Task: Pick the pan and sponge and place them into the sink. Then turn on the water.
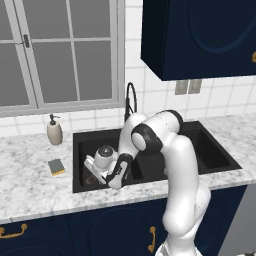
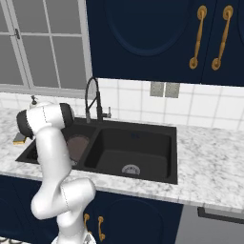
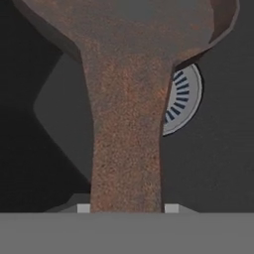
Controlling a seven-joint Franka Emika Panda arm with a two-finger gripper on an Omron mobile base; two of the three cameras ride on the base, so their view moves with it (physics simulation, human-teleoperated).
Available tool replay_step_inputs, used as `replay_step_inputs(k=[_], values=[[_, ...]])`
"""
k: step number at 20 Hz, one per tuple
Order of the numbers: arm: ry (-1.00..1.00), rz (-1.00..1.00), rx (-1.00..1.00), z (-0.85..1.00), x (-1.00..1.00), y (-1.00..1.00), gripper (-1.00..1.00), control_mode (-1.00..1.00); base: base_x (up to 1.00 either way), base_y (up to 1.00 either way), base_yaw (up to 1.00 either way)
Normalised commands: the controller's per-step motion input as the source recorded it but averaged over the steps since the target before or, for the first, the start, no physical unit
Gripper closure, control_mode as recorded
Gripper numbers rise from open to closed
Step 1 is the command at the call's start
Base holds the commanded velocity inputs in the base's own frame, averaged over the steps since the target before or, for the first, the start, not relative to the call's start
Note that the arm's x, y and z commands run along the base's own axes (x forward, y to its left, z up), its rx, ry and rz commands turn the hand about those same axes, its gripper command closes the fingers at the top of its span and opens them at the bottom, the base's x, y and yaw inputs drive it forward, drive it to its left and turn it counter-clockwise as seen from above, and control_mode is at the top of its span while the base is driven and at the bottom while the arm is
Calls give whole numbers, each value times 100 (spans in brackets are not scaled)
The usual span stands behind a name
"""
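Gripping the pan [image 3: 128, 124] by its handle, the gripper [image 3: 127, 208] is held closed low in the sink [image 1: 220, 165]; a tilted release could wedge it against the wall.

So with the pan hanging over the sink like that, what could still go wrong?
The gripper is shut on the pan's handle alone, so the heavy bowl could tilt or slip and drop hard into the sink, above the drain.

The sponge lies on the counter near the soap bottle, so reaching for it might knock that bottle.
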Motion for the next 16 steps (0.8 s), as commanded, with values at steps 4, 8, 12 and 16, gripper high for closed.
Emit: replay_step_inputs(k=[4, 8, 12, 16], values=[[2, 0, 0, 14, -2, -4, -100, -100, 0, 0, 0], [0, 1, -4, 62, 0, 2, -100, -100, 0, 0, 0], [-8, 1, -7, 100, -13, 5, -100, -100, 0, 0, 0], [-4, 14, -16, 100, -19, 0, -100, -100, 0, 0, 0]])
